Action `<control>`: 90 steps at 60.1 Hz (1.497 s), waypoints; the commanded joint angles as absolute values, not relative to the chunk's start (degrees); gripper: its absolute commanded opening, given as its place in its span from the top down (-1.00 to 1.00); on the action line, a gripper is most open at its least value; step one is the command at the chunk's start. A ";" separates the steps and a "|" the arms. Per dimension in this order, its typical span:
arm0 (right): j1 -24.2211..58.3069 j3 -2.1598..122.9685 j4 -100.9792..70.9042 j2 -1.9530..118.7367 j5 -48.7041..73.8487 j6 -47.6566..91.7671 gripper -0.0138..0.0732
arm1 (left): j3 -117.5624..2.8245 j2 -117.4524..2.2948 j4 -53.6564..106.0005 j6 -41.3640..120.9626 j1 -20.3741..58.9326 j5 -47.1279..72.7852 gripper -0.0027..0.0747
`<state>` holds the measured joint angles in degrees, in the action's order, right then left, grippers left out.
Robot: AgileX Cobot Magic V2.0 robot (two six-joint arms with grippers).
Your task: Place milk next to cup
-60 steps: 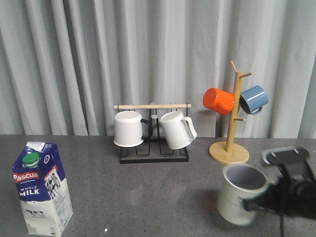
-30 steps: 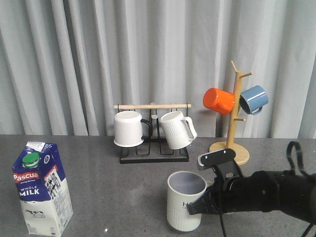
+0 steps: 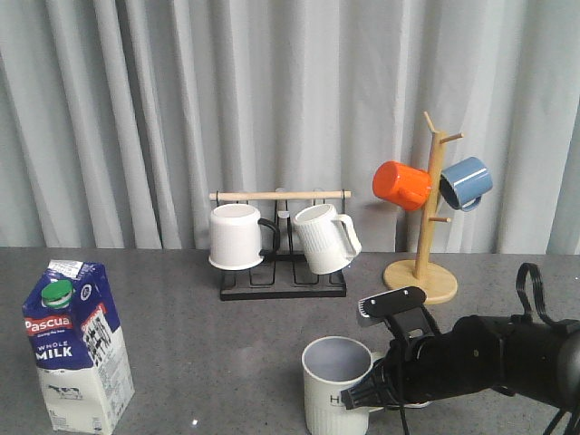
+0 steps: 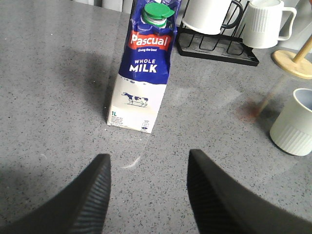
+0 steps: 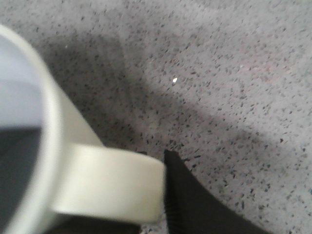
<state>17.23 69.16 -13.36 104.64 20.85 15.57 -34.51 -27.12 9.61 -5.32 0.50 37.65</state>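
The milk (image 3: pixel 77 349), a blue-and-white carton with a green cap, stands upright at the table's front left; it also shows in the left wrist view (image 4: pixel 144 68). The cup (image 3: pixel 337 385), cream ribbed with a grey-blue inside, is upright at the front middle. It also shows in the left wrist view (image 4: pixel 295 122). My right gripper (image 3: pixel 367 394) is starting to let go of the cup's handle (image 5: pixel 107 183). I cannot tell whether the cup rests on the table. My left gripper (image 4: pixel 148 156) is open and empty, a short way in front of the milk.
A black rack (image 3: pixel 283 288) holding a plain white mug (image 3: pixel 236 236) and a ribbed white mug (image 3: pixel 324 237) stands at the back middle. A wooden mug tree (image 3: pixel 421 276) with an orange mug (image 3: pixel 401 185) and a blue mug (image 3: pixel 466 182) stands at the back right. Grey curtain behind.
My right arm has carried the cup leftward from the table's right side to the front middle and a little lower. The milk has not moved.
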 commanded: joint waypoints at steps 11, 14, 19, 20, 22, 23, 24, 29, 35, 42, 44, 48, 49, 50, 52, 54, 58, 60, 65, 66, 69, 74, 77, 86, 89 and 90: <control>17.35 71.00 -13.57 101.00 21.83 17.08 0.04 | -36.32 -27.77 10.42 -5.36 0.60 34.21 0.00; 17.35 71.00 -13.57 100.44 22.22 17.08 0.01 | -36.32 -27.77 10.42 -5.36 0.60 34.27 0.00; 17.35 71.00 -13.33 99.11 23.54 17.08 0.00 | -36.32 -27.77 10.42 -5.36 0.60 34.27 0.00; 17.35 71.00 -13.32 98.80 23.84 17.08 0.00 | -36.32 -27.77 10.42 -5.36 0.60 34.27 0.00; 17.35 71.00 -13.27 98.43 24.71 17.08 0.00 | -36.32 -27.77 10.42 -5.36 0.60 34.27 0.00; 17.35 71.00 -13.27 98.25 25.12 17.08 0.00 | -36.32 -27.77 10.42 -5.36 0.60 34.27 0.00; 17.35 71.00 -13.27 97.95 25.72 17.08 0.00 | -36.32 -27.77 10.42 -5.36 0.60 34.27 0.00; 17.35 71.00 -13.27 96.81 28.56 17.08 0.00 | -36.32 -27.77 10.42 -5.36 0.60 34.27 0.00; 17.35 70.94 -13.44 94.47 32.88 17.03 0.00 | -36.32 -27.77 10.42 -5.36 0.60 34.31 0.00; 17.35 70.18 -13.83 89.70 37.10 16.95 0.00 | -36.32 -27.77 10.42 -5.36 0.60 34.31 0.00; 17.35 69.71 -14.04 88.09 37.82 16.85 0.00 | -36.32 -27.77 10.42 -5.36 0.60 34.31 0.00; 17.35 67.47 -15.06 83.82 38.77 16.92 0.02 | -36.32 -27.77 10.42 -5.36 0.60 34.31 0.00; 17.35 66.85 -15.32 82.75 38.88 17.08 0.02 | -36.32 -27.77 10.42 -5.36 0.60 34.31 0.00; 17.35 66.17 -15.55 81.62 38.93 17.08 0.03 | -36.32 -27.77 10.42 -5.36 0.60 34.31 0.00; 17.35 64.19 -15.96 78.63 39.06 17.22 0.05 | -36.32 -27.77 10.42 -5.36 0.60 34.34 0.00; 17.35 62.41 -16.18 75.42 39.16 17.53 0.07 | -36.32 -27.77 10.42 -5.36 0.60 34.34 0.00; 17.35 57.22 -16.57 69.18 39.10 18.40 0.14 | -36.32 -27.77 10.42 -5.36 0.60 34.55 0.00; 17.35 54.98 -16.57 66.29 39.10 18.72 0.17 | -36.32 -27.77 10.42 -5.36 0.60 34.71 0.00; 17.35 48.14 -16.44 56.35 39.10 19.68 0.32 | -36.32 -27.77 10.42 -5.40 0.60 35.37 0.00; 17.35 47.01 -16.35 54.73 39.10 20.04 0.36 | -36.32 -27.77 10.42 -5.40 0.60 35.61 0.00; 17.35 43.17 -16.22 49.17 38.98 20.21 0.48 | -36.32 -27.77 10.42 -5.40 0.60 36.36 0.00; 17.35 37.15 -15.81 40.62 38.51 20.16 0.68 | -36.32 -27.77 10.42 -5.40 0.60 37.73 0.00; 17.35 34.05 -15.11 35.25 37.83 20.16 0.72 | -36.32 -27.77 10.42 -5.40 0.60 38.25 0.00; 17.35 26.58 -11.88 20.53 34.67 19.44 0.70 | -36.43 -28.56 10.50 -5.40 0.60 38.40 -0.04; 17.35 24.85 -11.06 16.55 34.06 18.39 0.70 | -36.67 -29.23 10.49 -5.33 0.60 38.90 -0.10; 17.35 24.27 -10.63 15.04 33.98 17.68 0.70 | -36.89 -29.49 10.49 -5.25 0.60 39.24 -0.12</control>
<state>17.23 25.51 -12.26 20.10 39.23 19.11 -34.56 -27.73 9.66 -5.32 0.50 41.83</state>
